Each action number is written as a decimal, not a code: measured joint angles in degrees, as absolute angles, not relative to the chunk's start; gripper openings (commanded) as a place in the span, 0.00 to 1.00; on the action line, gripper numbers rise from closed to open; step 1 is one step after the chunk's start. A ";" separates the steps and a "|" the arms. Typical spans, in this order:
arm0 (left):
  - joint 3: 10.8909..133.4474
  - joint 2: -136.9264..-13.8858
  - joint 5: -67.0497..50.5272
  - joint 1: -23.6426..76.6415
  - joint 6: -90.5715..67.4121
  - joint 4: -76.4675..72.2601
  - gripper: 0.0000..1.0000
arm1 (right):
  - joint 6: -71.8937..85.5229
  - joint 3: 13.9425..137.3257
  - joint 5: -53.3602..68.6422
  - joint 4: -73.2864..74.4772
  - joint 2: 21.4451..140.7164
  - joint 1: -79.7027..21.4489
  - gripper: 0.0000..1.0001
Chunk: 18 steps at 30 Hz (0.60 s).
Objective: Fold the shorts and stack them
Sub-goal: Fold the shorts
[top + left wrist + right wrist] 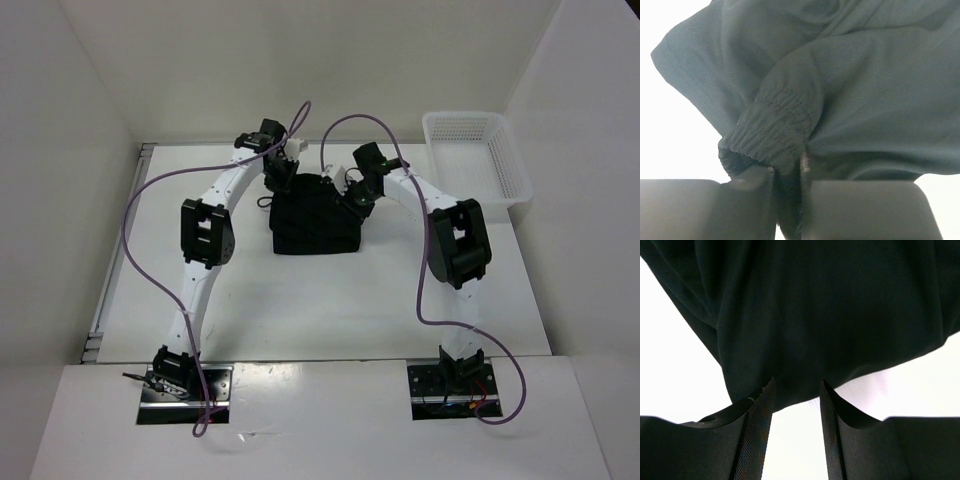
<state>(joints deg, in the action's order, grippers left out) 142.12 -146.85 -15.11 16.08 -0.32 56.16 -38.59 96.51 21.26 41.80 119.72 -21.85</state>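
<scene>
Top external view: the shorts (315,222) lie as a dark, bunched block on the worktop (300,310), nearer its far edge and about midway between the left and right edges. Both arms reach in over the far side of the shorts.
Left fingers (860,210): almost together, clamped on a gathered fold of the elastic waistband. Cloth fills the narrow slit between them.
Right fingers (757,440): apart, with bright worktop showing through the gap. The edge of the shorts hangs across just at the tips; whether it touches them I cannot tell. Nothing is pinched.
Fabric at the left wrist: drapes up and away from the grip in loose folds.
Basket (478,155): white mesh, at the far right corner, well apart from the shorts.
</scene>
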 measured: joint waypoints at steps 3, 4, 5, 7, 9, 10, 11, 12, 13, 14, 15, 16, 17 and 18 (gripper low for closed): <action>142.12 -146.85 -15.16 16.21 -0.27 56.18 0.07 | -39.00 96.51 21.52 41.85 119.72 -22.17 0.47; 142.15 -146.85 -15.14 16.23 -0.23 56.18 0.07 | -39.13 96.49 21.58 41.89 119.72 -22.41 0.47; 142.15 -146.85 -15.16 16.21 -0.19 56.18 0.07 | -39.31 96.40 21.65 41.89 119.70 -22.68 0.47; 142.19 -146.80 -15.22 16.10 -0.21 56.16 0.16 | -39.53 95.83 21.71 41.82 119.57 -23.44 0.47; 142.21 -146.71 -15.18 15.92 -0.30 56.12 0.24 | -39.57 94.41 21.50 41.69 119.13 -24.40 0.47; 142.21 -146.67 -15.16 15.84 -0.21 56.07 0.29 | -39.55 93.30 21.26 41.56 118.78 -24.97 0.47; 142.02 -146.58 -15.11 15.75 -0.16 55.92 0.36 | -39.57 92.25 20.93 41.56 118.39 -25.54 0.44; 141.34 -146.32 -15.00 15.59 -0.34 55.57 0.42 | -39.53 91.02 20.25 41.39 118.06 -26.15 0.42; 140.46 -146.02 -14.98 15.49 -0.34 55.31 0.45 | -39.48 89.78 19.64 41.21 117.73 -26.74 0.40; 139.41 -145.62 -14.94 15.35 -0.30 55.02 0.50 | -39.40 88.71 18.94 40.97 117.49 -27.14 0.36; 138.32 -145.32 -14.83 15.22 -0.14 54.74 0.59 | -39.33 87.50 18.11 40.47 117.27 -27.46 0.34; 136.81 -144.77 -14.66 15.03 -0.45 54.35 0.63 | -39.31 86.52 17.23 40.05 117.12 -27.83 0.34; 135.87 -144.44 -14.57 14.87 -0.25 54.30 0.69 | -39.13 85.69 16.43 39.57 117.08 -28.05 0.32; 135.00 -144.22 -14.57 14.68 -0.34 54.24 0.79 | -39.00 84.95 15.68 38.96 117.05 -28.23 0.31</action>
